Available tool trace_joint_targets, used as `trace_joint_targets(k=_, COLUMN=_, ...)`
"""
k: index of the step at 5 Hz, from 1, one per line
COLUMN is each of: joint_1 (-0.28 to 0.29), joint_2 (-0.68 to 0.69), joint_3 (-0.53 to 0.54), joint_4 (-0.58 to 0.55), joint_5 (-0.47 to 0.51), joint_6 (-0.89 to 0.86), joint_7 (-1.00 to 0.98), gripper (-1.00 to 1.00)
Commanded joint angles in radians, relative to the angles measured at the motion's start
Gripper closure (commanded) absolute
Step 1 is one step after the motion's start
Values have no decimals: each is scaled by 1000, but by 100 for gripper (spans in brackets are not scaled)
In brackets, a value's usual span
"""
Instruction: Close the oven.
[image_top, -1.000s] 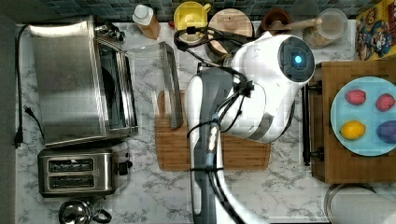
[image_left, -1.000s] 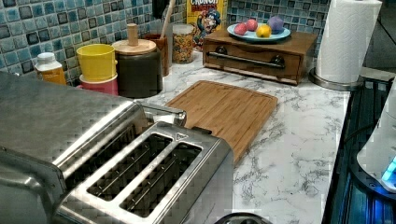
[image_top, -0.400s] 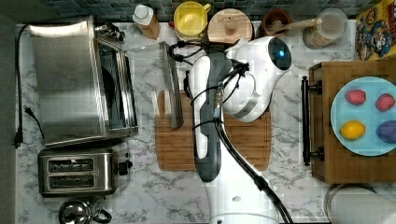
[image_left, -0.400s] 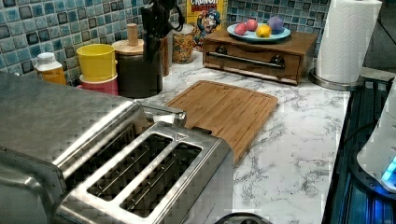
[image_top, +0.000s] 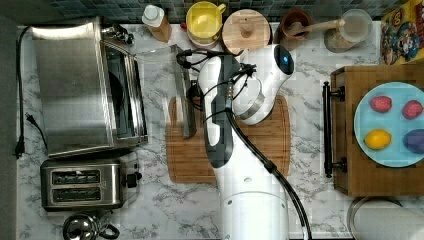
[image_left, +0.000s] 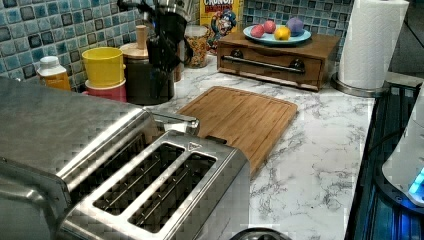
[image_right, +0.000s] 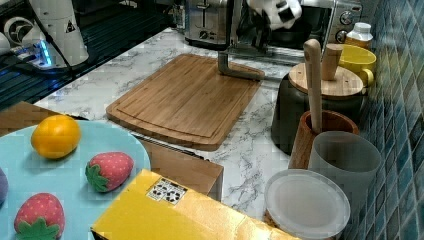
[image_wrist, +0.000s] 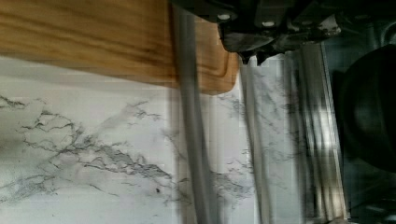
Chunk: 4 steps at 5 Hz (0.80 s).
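**Oven door down, gripper at its handle**

In the top view, the gripper (image_top: 192, 92) hangs just beside the bar handle (image_top: 184, 95) of the lowered glass door, over the cutting board (image_top: 260, 145); I cannot tell how its fingers stand. Beyond, the oven (image_top: 75, 85) sits at the top view's left on the worktop (image_top: 305, 65).

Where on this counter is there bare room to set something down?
Bare marble lies between the cutting board and the wooden drawer box, and in front of the toaster. The tiled back row, from bottle to cereal box, is crowded.
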<state>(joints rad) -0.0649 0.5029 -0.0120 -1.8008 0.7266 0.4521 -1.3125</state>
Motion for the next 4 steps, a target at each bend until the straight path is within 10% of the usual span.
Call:
trace_joint_targets(k=1, joint_1=-45, joint_2=12, joint_3=17, joint_4=103, joint_5=79, joint_6=25, joint_7=-100, gripper=100)
trace_joint_targets(k=4, joint_1=3, joint_2=119, joint_3=72, joint_4=183, joint_5=44, joint_6=-9, joint_7=-89, gripper=100)
